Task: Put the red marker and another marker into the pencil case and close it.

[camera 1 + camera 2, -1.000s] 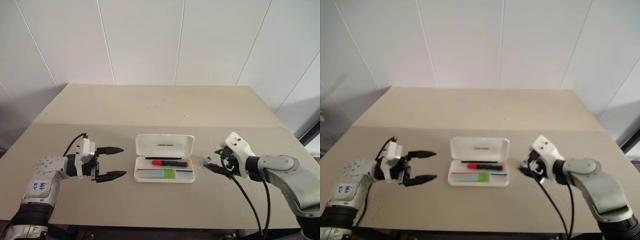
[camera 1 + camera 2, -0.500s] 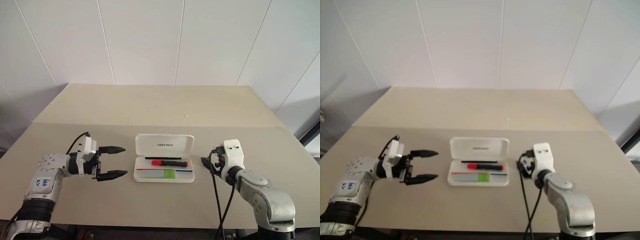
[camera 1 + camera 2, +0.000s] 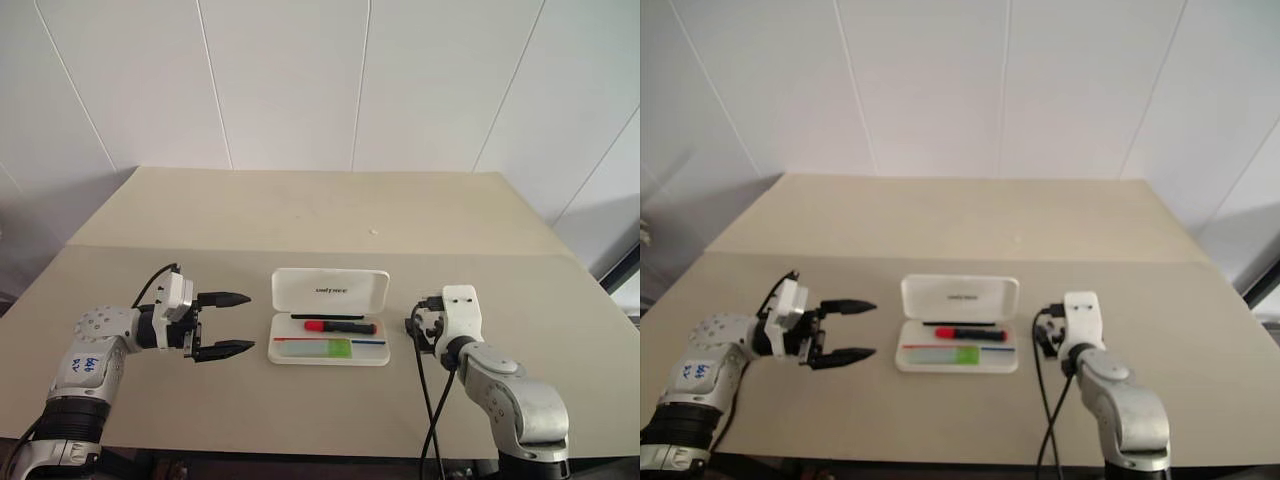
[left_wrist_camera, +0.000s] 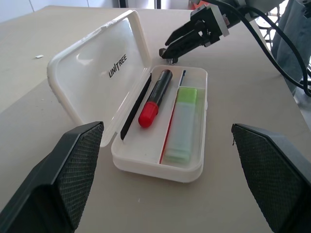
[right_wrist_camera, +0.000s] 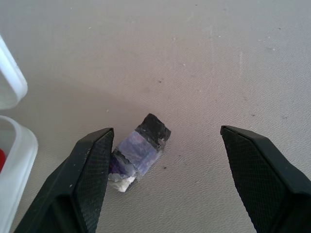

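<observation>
The wide beige table (image 3: pixel 300 215) carries the flat white plastic pencil case (image 3: pixel 329 316), lying open at the middle, its lid raised toward 12 o'clock. The lid bears the dark word "UNITREE". Inside, the slim red marker with black barrel (image 3: pixel 339 326) lies at the 12 o'clock side; the short light green marker (image 3: pixel 336 346) lies beside it toward 6 o'clock.

The left gripper (image 3: pixel 228 324) hovers at 9 o'clock of the case, level, jaws wide apart, holding nothing. The right gripper (image 4: pixel 171 43) sits at 3 o'clock, tilted down, jaws spread and empty, with a tiny purple and black object (image 5: pixel 138 152) between them on the table.
</observation>
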Tool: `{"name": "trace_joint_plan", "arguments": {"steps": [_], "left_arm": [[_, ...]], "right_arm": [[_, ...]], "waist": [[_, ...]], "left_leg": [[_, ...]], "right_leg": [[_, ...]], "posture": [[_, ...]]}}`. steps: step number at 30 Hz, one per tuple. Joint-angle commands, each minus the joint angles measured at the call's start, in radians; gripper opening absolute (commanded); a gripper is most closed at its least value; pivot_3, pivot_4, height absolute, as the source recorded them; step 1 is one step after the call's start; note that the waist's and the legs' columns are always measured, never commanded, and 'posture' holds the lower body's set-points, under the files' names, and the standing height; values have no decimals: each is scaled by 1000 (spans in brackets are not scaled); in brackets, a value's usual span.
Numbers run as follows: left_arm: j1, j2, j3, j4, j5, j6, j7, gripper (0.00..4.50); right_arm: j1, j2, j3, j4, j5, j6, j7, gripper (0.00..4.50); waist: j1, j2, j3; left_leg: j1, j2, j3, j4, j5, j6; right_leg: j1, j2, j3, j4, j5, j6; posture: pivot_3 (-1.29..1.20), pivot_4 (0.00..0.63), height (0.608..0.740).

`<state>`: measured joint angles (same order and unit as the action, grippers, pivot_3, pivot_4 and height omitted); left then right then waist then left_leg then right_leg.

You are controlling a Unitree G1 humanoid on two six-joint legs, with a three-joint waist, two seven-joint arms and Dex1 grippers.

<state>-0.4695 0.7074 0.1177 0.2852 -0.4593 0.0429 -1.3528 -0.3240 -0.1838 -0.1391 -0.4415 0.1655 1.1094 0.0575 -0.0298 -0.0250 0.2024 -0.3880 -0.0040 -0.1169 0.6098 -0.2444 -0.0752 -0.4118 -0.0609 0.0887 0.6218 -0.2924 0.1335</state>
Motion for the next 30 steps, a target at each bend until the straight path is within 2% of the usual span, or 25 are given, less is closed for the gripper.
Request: {"name": "trace_joint_plan", "arguments": {"steps": [1, 2, 4, 10, 11, 14, 18, 26, 30], "left_arm": [[1, 16, 16, -31, 0, -1, 4, 4500], [3, 16, 16, -32, 0, -1, 5, 4500], [5, 16, 18, -35, -1, -1, 9, 4500], [8, 12, 19, -37, -2, -5, 15, 4500], [8, 12, 18, -36, -1, -6, 16, 4500], [6, 10, 17, -34, 0, -8, 18, 4500], [0, 7, 14, -28, 2, -11, 18, 4500], [-21, -3, 1, -9, 5, -23, 1, 4500], [-32, -8, -8, 0, 7, -32, -20, 4500]], "right_arm": [[25, 4, -4, 26, -15, 14, -20, 4462], [20, 5, -6, 29, -14, 15, -21, 4092], [4, 9, -11, 35, -5, 26, -19, 3644], [-10, -1, -7, 42, -4, 33, -16, 1525], [-10, -6, -6, 42, -3, 30, -13, 1280], [-15, -24, -7, 40, -4, 25, -7, 1246], [-36, -101, -7, 31, 18, -9, 63, 1246], [-74, -411, 76, -52, 161, -41, 420, 1246], [-123, -521, 151, -65, 222, -57, 573, 1246]], "waist": [[2, 0, 0], [1, 0, 0], [0, -1, 0], [1, -1, 0], [1, -1, 0], [2, -1, 0], [2, -1, 0], [-8, 1, 1], [-8, 1, 1]], "left_leg": [[0, 0, 0, 0, 0, 0], [0, 0, 0, 0, 0, 0], [0, 0, 0, 0, 0, 0], [0, 0, 0, 0, 0, 0], [0, 0, 0, 0, 0, 0], [0, 0, 0, 0, 0, 0], [0, -1, 0, 0, 0, 0], [-1, 0, 0, -2, 0, 1], [-1, 0, 0, -1, -1, 1]], "right_leg": [[0, 0, 0, 0, 0, 0], [0, 0, 0, 0, 0, 0], [1, 0, 0, -1, 0, 0], [1, 0, 0, -1, 0, 0], [1, 0, 0, -1, 0, 0], [1, 0, 0, -1, 0, 0], [1, -1, 0, -1, 0, 0], [-1, 0, 0, -2, -1, 1], [0, 0, 0, -2, -1, 1]], "posture": [[0, 150, 740], [0, 150, 740], [0, 150, 740], [0, 150, 740], [0, 150, 740], [0, 150, 740], [0, 150, 740], [0, 150, 740], [0, 150, 740]]}}
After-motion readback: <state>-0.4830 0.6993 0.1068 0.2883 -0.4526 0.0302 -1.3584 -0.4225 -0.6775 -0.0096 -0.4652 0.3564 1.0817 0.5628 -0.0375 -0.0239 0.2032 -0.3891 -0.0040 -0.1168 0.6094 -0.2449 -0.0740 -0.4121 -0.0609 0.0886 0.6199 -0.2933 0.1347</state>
